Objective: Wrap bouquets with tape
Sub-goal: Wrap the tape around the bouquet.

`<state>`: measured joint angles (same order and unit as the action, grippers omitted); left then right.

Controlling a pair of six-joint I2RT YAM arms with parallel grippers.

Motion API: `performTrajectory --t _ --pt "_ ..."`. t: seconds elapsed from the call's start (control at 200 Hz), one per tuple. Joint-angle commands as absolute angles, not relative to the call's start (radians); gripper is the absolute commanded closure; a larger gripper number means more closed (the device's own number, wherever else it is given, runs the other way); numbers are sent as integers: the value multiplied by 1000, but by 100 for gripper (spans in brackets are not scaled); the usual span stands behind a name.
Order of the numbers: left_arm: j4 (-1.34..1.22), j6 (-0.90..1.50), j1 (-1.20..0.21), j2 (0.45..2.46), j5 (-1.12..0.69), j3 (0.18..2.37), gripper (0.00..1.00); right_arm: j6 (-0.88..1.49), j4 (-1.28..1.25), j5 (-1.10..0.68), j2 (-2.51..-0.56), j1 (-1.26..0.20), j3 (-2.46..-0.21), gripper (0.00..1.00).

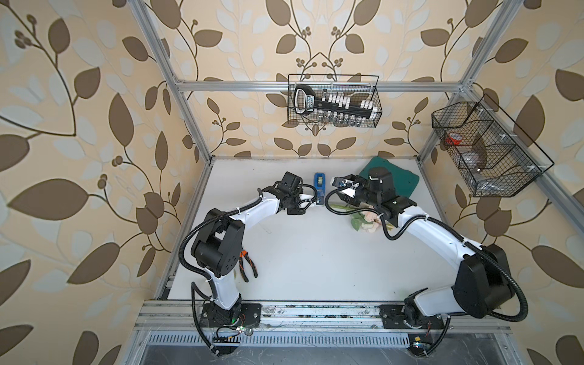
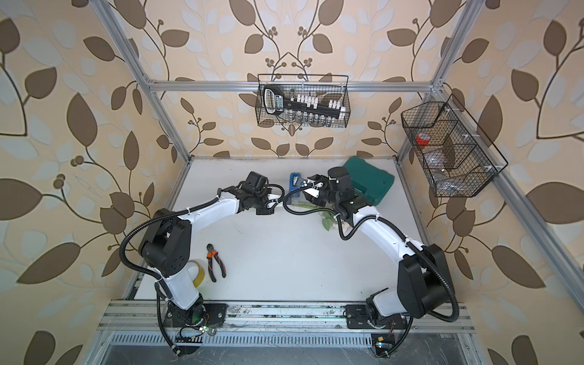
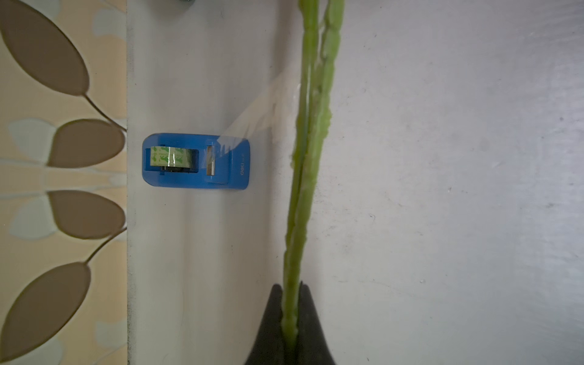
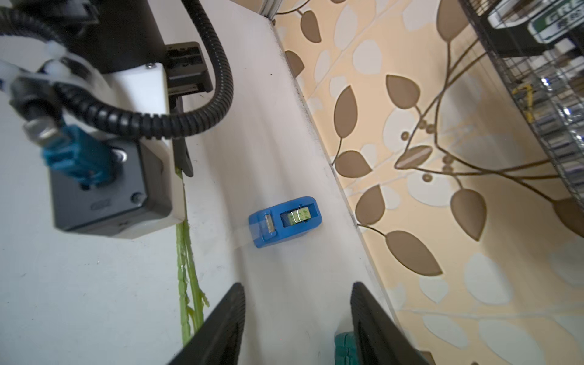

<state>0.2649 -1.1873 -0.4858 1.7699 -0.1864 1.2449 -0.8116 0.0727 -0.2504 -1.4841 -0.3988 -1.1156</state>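
Left gripper (image 3: 290, 286): clamped tight on the stems (image 3: 313, 126) of the bouquet (image 1: 368, 219), just beside the dispenser (image 3: 196, 161) on its cutter side.

Right gripper (image 4: 297, 292): fingers well apart with nothing between them. It is near the dispenser on the same cutter side, and the stems pass outside one finger.

Dispenser: sits flat on the table (image 1: 316, 268), close to the back wall, with a small pale roll seated in it.

Left wrist view only: a clear strip (image 3: 256, 117) runs from the dispenser's cutter across to the stems and meets them. The right wrist view gives only a faint trace of it by the cutter. The top views do not resolve it.

Both top views only: pink and cream blooms with leaves lie farther from the dispenser than the stems do, partly under the right arm. A green case (image 1: 395, 177) lies beyond the right gripper from the dispenser.

Pliers (image 2: 215, 260): well apart from the dispenser, by the left arm's base. A yellowish ring (image 2: 197, 271) just beside them shows in a top view; the left arm partly covers it.
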Motion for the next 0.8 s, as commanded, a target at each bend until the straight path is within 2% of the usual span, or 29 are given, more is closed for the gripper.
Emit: performTrajectory --t 0.0,0.41,0.795 --pt "129 -1213 -500 1691 -186 1223 100 -776 298 -331 -1565 -392 -1186 50" --pt "-183 -1267 -532 1640 -80 1058 100 -784 655 -423 -1839 -385 -1489 55" --pt "-374 -1323 -543 1629 -19 980 100 -804 782 -423 -1924 -384 -1576 49"
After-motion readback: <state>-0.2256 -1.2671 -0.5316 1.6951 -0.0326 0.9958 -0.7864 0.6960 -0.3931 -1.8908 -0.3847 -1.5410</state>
